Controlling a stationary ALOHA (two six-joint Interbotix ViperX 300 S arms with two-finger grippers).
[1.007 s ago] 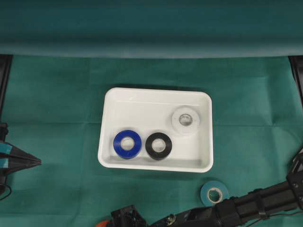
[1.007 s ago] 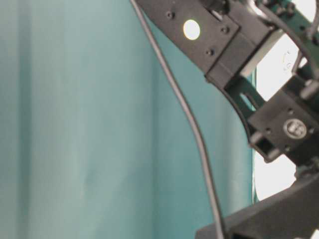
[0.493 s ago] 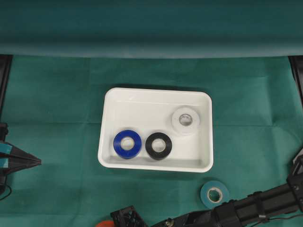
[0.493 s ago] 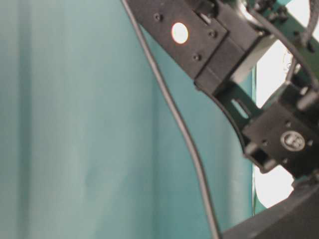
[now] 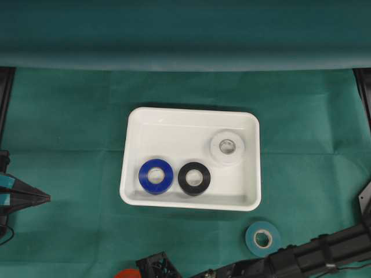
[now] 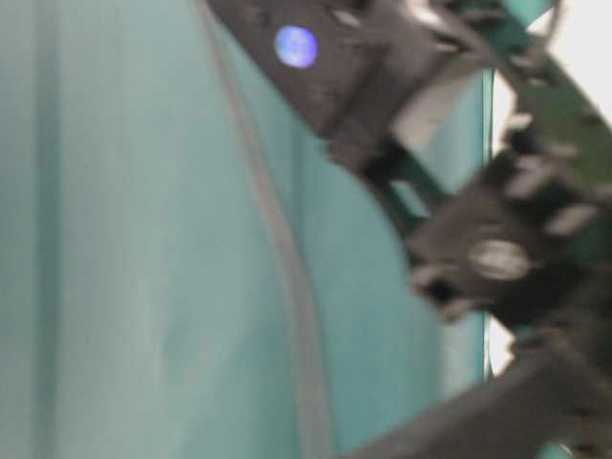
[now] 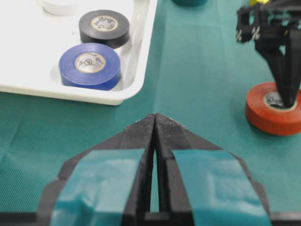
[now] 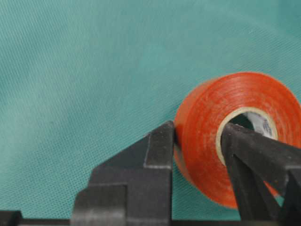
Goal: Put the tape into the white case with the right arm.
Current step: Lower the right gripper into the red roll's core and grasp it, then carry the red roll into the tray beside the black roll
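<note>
Lab bench (draped green cloth (image 5: 69, 116))

Orange tape roll (image 8: 235, 136) betw. black jaws

Green cloth (image 5: 64, 116) over the table, draped green backdrop (image 5: 185, 29) behind

Green cloth (image 5: 69, 116) under white case (image 5: 134, 191), teal roll (image 5: 262, 237)
</note>
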